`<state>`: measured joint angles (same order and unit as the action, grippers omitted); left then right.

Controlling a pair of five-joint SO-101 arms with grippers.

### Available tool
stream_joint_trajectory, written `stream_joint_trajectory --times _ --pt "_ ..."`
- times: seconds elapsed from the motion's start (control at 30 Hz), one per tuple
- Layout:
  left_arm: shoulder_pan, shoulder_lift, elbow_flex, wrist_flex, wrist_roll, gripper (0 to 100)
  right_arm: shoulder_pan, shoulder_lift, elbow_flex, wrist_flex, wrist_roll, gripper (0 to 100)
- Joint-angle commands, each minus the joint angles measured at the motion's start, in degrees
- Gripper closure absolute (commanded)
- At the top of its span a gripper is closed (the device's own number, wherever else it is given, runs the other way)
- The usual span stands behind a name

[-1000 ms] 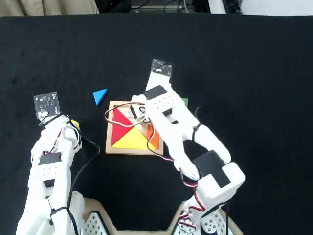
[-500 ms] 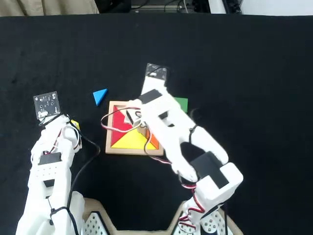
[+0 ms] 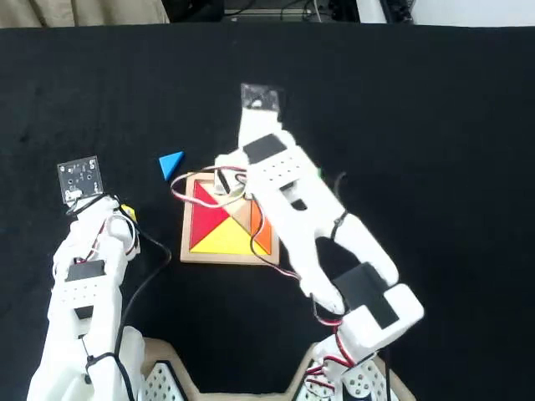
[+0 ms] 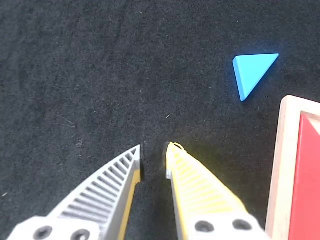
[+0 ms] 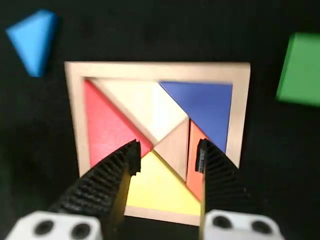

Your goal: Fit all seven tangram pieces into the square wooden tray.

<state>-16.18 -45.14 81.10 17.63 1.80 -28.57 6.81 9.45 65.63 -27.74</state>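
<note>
High view: black cloth table (image 3: 435, 125), curtain (image 3: 84, 10) behind; square wooden tray (image 3: 219, 257) under the right arm, blue triangle (image 3: 170, 163) just off its corner.
Left wrist view: left gripper (image 4: 153, 148) narrowly parted, empty; blue triangle well ahead.
Right wrist view: right gripper (image 5: 168, 147) partly open above the tray; green square (image 5: 300, 70) outside it.

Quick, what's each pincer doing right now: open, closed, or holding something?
Left pincer: slightly open, holding nothing.
Right pincer: open, holding nothing, above the wooden tray.
</note>
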Motion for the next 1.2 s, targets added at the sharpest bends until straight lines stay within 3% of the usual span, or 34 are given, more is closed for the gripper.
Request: stream_joint_trajectory --times 0.0,0.07,0.3,0.83,1.03,1.17 --pt "0.57 -1.14 -0.48 -1.14 0.18 90 1.58 -2.95 -3.38 -0.44 17.93 82.5" --pt "0.57 -1.14 -0.48 -1.14 0.18 90 0.70 -1.19 -3.03 -0.97 25.14 82.6" --pt "0.57 -1.14 -0.48 -1.14 0.18 90 0.62 7.96 -5.93 -0.97 25.49 98.9" --pt "0.57 -1.14 -0.48 -1.14 0.18 90 0.79 20.88 -12.88 1.32 28.40 98.8" --pt "0.57 -1.14 -0.48 -1.14 0.18 90 1.05 15.78 -17.27 6.86 28.40 98.8" --pt "0.57 -1.14 -0.48 -1.14 0.18 90 5.10 8.04 -20.53 9.76 28.48 98.7"
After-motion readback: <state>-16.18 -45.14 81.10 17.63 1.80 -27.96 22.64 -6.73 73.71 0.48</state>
